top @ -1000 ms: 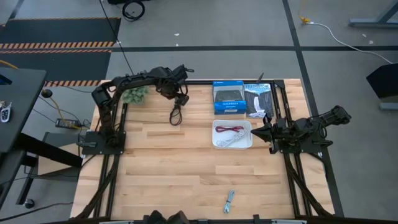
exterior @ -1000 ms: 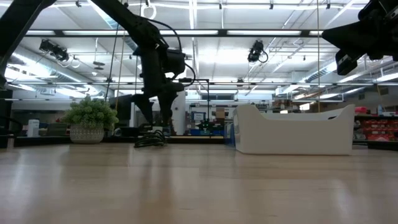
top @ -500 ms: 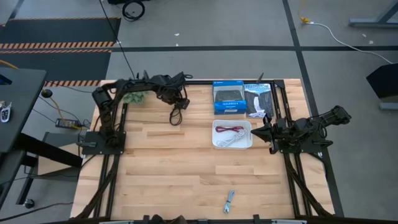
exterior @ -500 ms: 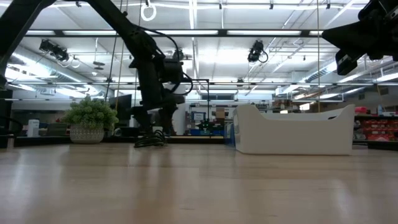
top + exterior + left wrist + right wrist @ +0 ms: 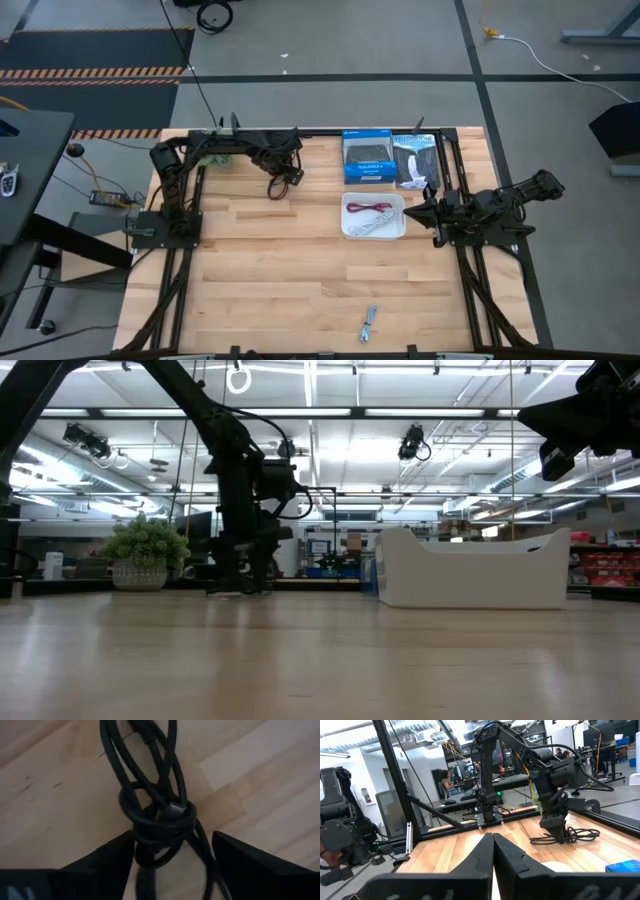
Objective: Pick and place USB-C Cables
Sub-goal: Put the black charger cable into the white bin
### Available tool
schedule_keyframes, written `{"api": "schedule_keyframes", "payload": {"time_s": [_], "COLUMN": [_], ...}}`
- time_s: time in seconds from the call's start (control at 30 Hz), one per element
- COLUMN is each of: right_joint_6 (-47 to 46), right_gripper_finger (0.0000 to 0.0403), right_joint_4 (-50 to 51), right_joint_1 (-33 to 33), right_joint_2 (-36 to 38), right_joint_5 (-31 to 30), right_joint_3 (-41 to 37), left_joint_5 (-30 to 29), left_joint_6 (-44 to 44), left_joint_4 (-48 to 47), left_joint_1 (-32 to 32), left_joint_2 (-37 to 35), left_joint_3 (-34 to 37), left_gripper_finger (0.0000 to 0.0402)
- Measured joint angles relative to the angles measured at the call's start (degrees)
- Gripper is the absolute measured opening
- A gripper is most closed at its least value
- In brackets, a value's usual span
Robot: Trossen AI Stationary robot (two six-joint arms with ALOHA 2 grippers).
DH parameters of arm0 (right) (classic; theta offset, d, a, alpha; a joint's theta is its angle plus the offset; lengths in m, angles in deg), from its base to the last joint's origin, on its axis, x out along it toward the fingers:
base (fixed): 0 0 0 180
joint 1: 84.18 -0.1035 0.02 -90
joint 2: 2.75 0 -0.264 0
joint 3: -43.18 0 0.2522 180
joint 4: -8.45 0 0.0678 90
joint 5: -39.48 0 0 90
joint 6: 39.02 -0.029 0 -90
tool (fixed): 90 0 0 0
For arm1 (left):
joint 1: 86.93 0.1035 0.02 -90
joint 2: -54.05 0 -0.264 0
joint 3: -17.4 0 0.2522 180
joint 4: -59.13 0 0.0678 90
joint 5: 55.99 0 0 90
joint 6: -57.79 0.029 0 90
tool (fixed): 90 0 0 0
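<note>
The black USB-C cable [image 5: 150, 780] lies bundled on the wooden table at the far left; it also shows in the high view [image 5: 274, 188]. My left gripper [image 5: 173, 840] is open and low over it, one finger on each side of the cable's wrapped middle; it also shows in the high view [image 5: 283, 174] and the low view [image 5: 240, 575]. The red cable [image 5: 372, 209] and the white cable [image 5: 376, 227] lie in the white tray [image 5: 347, 215]. The grey-silver cable [image 5: 369, 323] lies near the front edge. My right gripper [image 5: 420, 212] is shut and waits to the right of the tray.
A blue box [image 5: 368, 158] and a black box [image 5: 415, 160] lie behind the tray. A fuzzy green clump [image 5: 215, 152] sits at the far left corner. Bare wood spans the table's middle and near half. A person [image 5: 445, 782] shows in the room beyond.
My left gripper has gone down and a little toward the table's far left, from above the black cable to table height, with its fingers now on either side of the bundle. The cable has stayed on the table.
</note>
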Motion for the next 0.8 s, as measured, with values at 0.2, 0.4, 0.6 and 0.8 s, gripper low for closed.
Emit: {"api": "schedule_keyframes", "payload": {"time_s": [0.2,0.4,0.6,0.8], "right_joint_6": [0.0,0.0,0.0,0.0], "right_gripper_finger": [0.0014,0.0014,0.0014,0.0014], "right_joint_4": [0.0,0.0,0.0,0.0], "right_joint_1": [0.0,0.0,0.0,0.0], "right_joint_2": [0.0,0.0,0.0,0.0], "right_joint_5": [0.0,0.0,0.0,0.0], "right_joint_3": [0.0,0.0,0.0,0.0], "left_joint_5": [-0.3,-0.4,2.1,1.9], "left_joint_6": [2.9,3.4,4.9,6.4], "left_joint_4": [0.0,-0.4,-1.2,-1.6], "left_joint_1": [-1.0,-1.6,-1.7,-2.0], "left_joint_2": [0.0,-0.1,-1.2,-3.6], "left_joint_3": [0.0,0.0,0.0,-1.2], "left_gripper_finger": [0.0205,0.0127,0.0076,0.0065]}}
